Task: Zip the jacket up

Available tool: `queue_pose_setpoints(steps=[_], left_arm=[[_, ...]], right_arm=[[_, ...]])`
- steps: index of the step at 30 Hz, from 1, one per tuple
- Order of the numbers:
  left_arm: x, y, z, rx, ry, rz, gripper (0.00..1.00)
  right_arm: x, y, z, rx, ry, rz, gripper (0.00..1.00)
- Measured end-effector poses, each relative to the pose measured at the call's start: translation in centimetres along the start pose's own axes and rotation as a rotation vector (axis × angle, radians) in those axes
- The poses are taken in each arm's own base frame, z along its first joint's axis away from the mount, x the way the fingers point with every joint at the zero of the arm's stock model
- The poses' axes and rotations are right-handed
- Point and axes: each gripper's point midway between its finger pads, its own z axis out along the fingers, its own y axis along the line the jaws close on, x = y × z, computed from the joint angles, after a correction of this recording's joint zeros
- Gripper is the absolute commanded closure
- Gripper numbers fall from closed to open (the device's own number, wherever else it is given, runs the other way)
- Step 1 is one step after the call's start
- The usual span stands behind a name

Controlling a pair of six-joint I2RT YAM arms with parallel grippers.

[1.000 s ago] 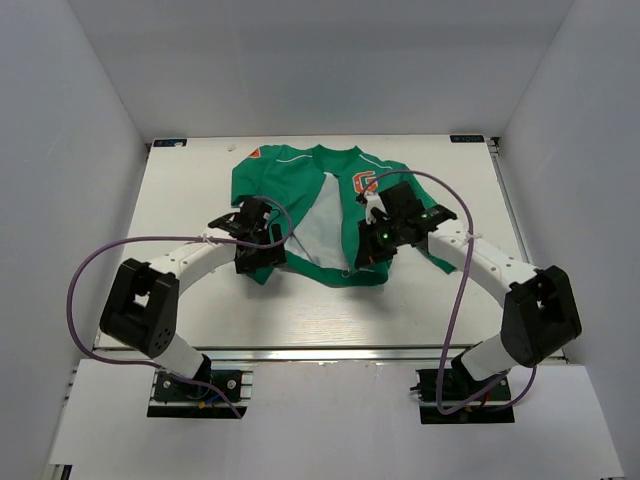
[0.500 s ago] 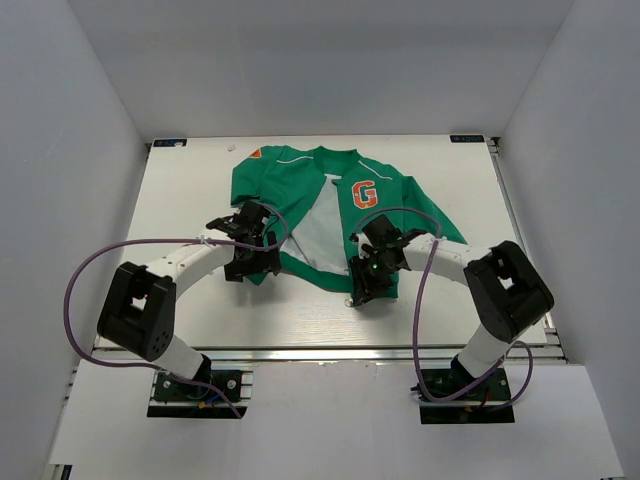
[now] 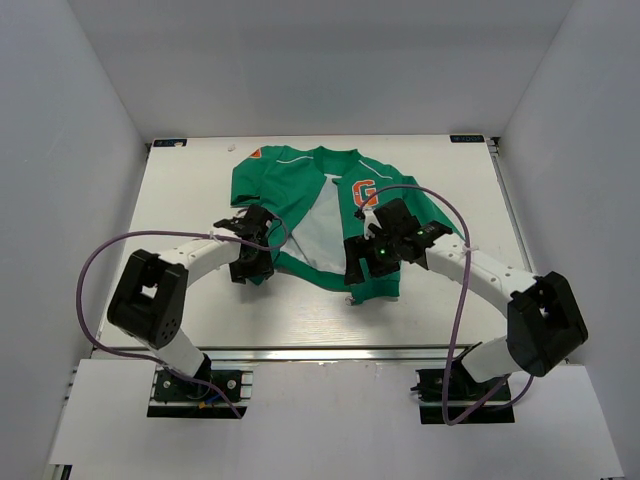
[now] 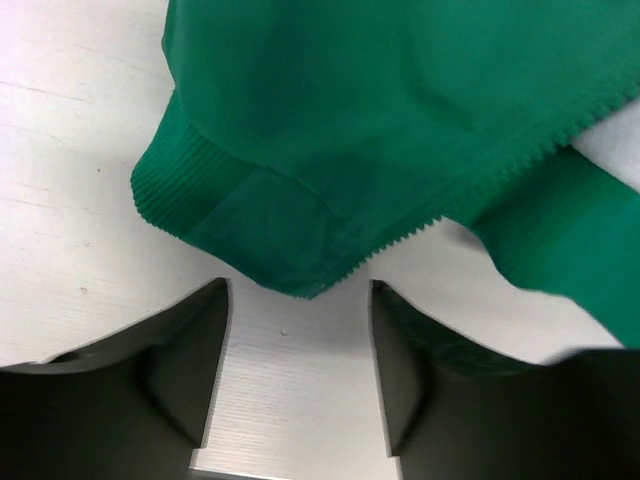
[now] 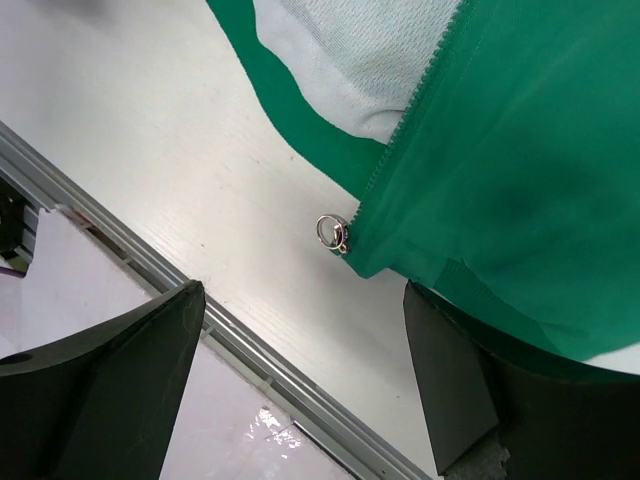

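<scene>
One view, right wrist, shows ring pull (image 5: pixel 330 232) on the jacket (image 5: pixel 520 150).

One jacket (image 3: pixel 290 185), one zip ring (image 5: pixel 329 232), one table (image 3: pixel 200 170), two end effectors (image 4: pixel 298 300) (image 5: pixel 300 290)

the left pincer (image 4: pixel 298 297) stands with its two dark fingers (image 4: pixel 185 365) spread apart at the bottom of the view, nothing between them but bare white tabletop (image 4: pixel 70 200). just above the gap lies the lower front corner of the green jacket (image 4: pixel 400 90), flat on the tabletop. its ribbed hem (image 4: pixel 190 195) runs off to the left and a row of zipper teeth (image 4: pixel 500 178) climbs to the right.
</scene>
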Motion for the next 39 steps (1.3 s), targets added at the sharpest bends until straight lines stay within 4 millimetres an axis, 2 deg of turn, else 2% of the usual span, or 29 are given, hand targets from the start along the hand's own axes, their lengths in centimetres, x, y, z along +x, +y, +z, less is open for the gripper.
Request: queue_pose_setpoints(steps=[4,6,7,8,9,10,16,19,21,26,28,31,35,37,39], left_arm=[[0.5,0.2,1.0,-0.014,0.011,-0.01,0.43],[0.4,-0.1,1.3,-0.005,0.004,-0.02,0.51],[0.3,-0.2,1.3,0.001,0.003,-0.022,0.59],[0.2,-0.4,1.4,0.008,0.001,-0.026,0.7],[0.1,-0.6,1.4,0.013,-0.005,-0.031,0.94],[0.0,-0.7,1.5,0.015,-0.011,-0.038,1.0],[-0.4,-0.9,1.3,0.043,-0.046,-0.055,1.0],[-0.9,-0.9,-0.3,0.084,-0.095,-0.07,1.0],[-2.3,-1.6,-2.6,0.153,-0.167,-0.087,1.0],[-6.2,-5.3,-10.2,0.428,-0.325,-0.11,1.0],[-6.9,-6.9,-12.6,0.526,-0.341,-0.103,1.0],[-6.4,-8.7,-15.4,0.633,-0.337,-0.084,1.0],[-4.5,-11.5,-18.6,0.749,-0.304,-0.029,1.0],[-2.9,-12.9,-19.4,0.784,-0.281,0.006,1.0],[-0.7,-14.2,-19.3,0.801,-0.239,0.043,1.0]], right_arm=[[0.0,0.0,-0.7,0.013,-0.005,0.004,0.14],[0.2,-0.2,-0.7,0.028,0.004,0.009,0.14],[0.3,-0.3,-0.8,0.033,0.009,0.013,0.14],[0.4,-0.4,-0.8,0.04,0.012,0.016,0.14],[0.5,-0.5,-0.8,0.047,0.014,0.019,0.14],[0.6,-0.6,-0.9,0.054,0.017,0.022,0.14],[0.3,-0.7,-2.2,0.084,-0.017,0.026,0.14],[-0.3,-0.7,-3.1,0.103,-0.063,0.029,0.14],[-0.8,-0.8,-3.8,0.125,-0.102,0.041,0.14],[-1.9,-1.0,-5.9,0.171,-0.215,0.079,0.12],[-2.2,-1.1,-6.5,0.188,-0.249,0.094,0.11],[-2.3,-1.4,-7.2,0.208,-0.29,0.125,0.11],[-1.8,-1.8,-7.4,0.215,-0.323,0.17,0.11],[-0.9,-2.1,-7.1,0.217,-0.319,0.195,0.11],[-0.1,-2.4,-6.7,0.221,-0.307,0.211,0.11]])
